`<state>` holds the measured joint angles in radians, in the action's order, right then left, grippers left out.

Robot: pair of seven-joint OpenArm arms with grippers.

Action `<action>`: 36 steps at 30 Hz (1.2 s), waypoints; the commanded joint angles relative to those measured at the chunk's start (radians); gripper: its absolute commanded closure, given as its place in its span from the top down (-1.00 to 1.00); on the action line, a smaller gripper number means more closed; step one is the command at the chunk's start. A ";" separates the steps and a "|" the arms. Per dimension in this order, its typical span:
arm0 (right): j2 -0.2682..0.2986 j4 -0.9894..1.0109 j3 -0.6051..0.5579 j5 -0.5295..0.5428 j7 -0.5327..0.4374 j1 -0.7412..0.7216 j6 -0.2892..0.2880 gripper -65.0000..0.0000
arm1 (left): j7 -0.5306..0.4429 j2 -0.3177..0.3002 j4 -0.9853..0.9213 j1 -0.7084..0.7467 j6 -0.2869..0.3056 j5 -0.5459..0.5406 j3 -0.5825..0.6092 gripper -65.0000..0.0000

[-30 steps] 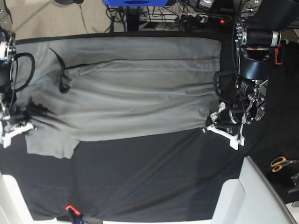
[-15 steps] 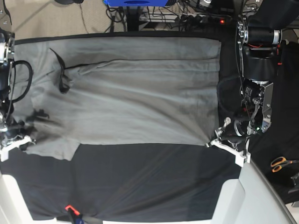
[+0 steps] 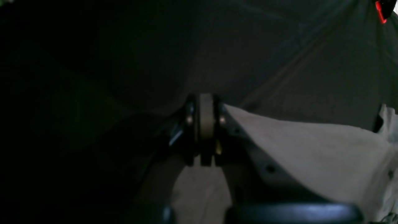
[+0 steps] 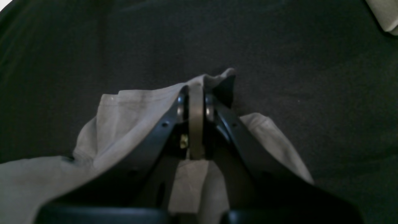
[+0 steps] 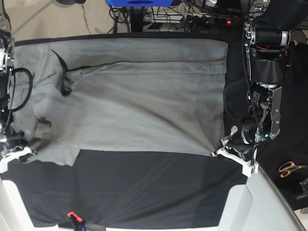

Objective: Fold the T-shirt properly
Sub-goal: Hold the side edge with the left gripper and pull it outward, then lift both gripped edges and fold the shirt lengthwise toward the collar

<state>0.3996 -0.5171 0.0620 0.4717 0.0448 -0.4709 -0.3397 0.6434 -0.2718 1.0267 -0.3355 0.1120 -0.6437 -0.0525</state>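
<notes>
Both hands have dragged the T-shirt farther away.

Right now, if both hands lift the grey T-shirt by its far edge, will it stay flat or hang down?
It will probably sag: the T-shirt already shows tension creases running toward the left hand. It looks thin and light, bunching softly around the right hand. It may also slide easily over the black cloth, so the near edge could drag along.
</notes>
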 commanded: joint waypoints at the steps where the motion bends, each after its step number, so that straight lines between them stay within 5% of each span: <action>1: 0.022 -0.019 -0.017 0.011 -0.027 -0.036 -0.006 -1.00 | -0.018 -0.013 0.020 -0.027 0.005 -0.009 -0.005 -1.00; 14: 0.023 -0.018 -0.072 0.011 -0.027 -0.055 0.003 -1.00 | -0.020 -0.013 0.053 0.022 0.004 -0.003 -0.007 -1.00; 18: 0.023 -0.016 -0.073 0.011 -0.024 -0.025 0.012 -1.00 | -0.020 -0.013 0.134 0.082 -0.088 -0.003 -0.007 -1.00; 28: 0.048 -0.045 -0.012 0.014 0.148 0.033 0.044 -1.00 | 0.049 -0.005 0.349 0.241 -0.108 -0.011 -0.005 -1.00; 36: 0.037 -0.354 0.092 0.014 0.321 0.214 0.047 -1.00 | 0.051 -0.008 0.459 0.367 -0.108 -0.012 -0.005 -1.00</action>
<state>0.4126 -0.8581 0.1482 0.4751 0.3908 -0.2356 -0.2913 0.7105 -0.2691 1.4631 0.0471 -0.0006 -0.6445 -0.0525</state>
